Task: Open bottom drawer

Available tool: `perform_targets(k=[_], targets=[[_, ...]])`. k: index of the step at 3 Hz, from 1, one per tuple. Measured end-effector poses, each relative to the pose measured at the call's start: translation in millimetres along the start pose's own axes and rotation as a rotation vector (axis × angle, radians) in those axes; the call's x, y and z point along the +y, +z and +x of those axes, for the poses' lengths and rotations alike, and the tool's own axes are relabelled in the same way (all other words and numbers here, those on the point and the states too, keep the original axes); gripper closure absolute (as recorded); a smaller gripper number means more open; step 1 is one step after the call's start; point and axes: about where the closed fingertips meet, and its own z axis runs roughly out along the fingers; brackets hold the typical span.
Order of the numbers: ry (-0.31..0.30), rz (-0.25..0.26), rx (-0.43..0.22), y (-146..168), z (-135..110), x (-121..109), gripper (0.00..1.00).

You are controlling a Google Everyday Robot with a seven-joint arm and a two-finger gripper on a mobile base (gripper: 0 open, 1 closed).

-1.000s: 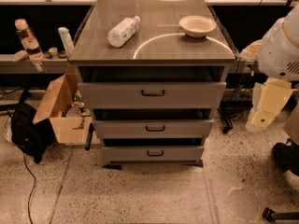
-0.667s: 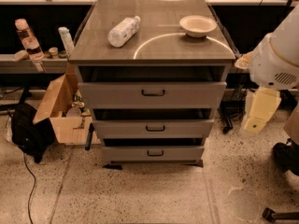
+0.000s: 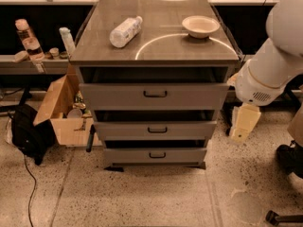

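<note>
My gripper (image 3: 244, 123), a pale cream piece, hangs below my white arm (image 3: 272, 67) to the right of the grey cabinet (image 3: 156, 56). It sits at about the height of the middle drawer (image 3: 154, 130) and clear of the cabinet's side, touching nothing. Whether it is set wide or narrow I cannot tell. The bottom drawer (image 3: 155, 155), the lowest and smallest of the three grey fronts, sits just above the speckled floor (image 3: 142, 197). Its small black bar handle (image 3: 157, 155) is at centre and a dark gap shows above its front panel. Similar dark gaps show above the middle drawer and the top drawer (image 3: 154, 96). On the cabinet's top a clear plastic bottle (image 3: 125, 31) lies on its side toward the left, well apart from a shallow pale bowl (image 3: 200, 26) standing toward the right. To the left of the cabinet, an open cardboard box (image 3: 61, 115) stands on the floor with a black bag (image 3: 29, 134) beside it.
</note>
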Motion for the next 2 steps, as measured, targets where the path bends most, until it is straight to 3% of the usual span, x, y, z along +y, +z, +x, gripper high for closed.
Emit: perform_targets(k=[2], targets=[[-0.006,-0.042,-0.014,71,-11,-22,0.00]])
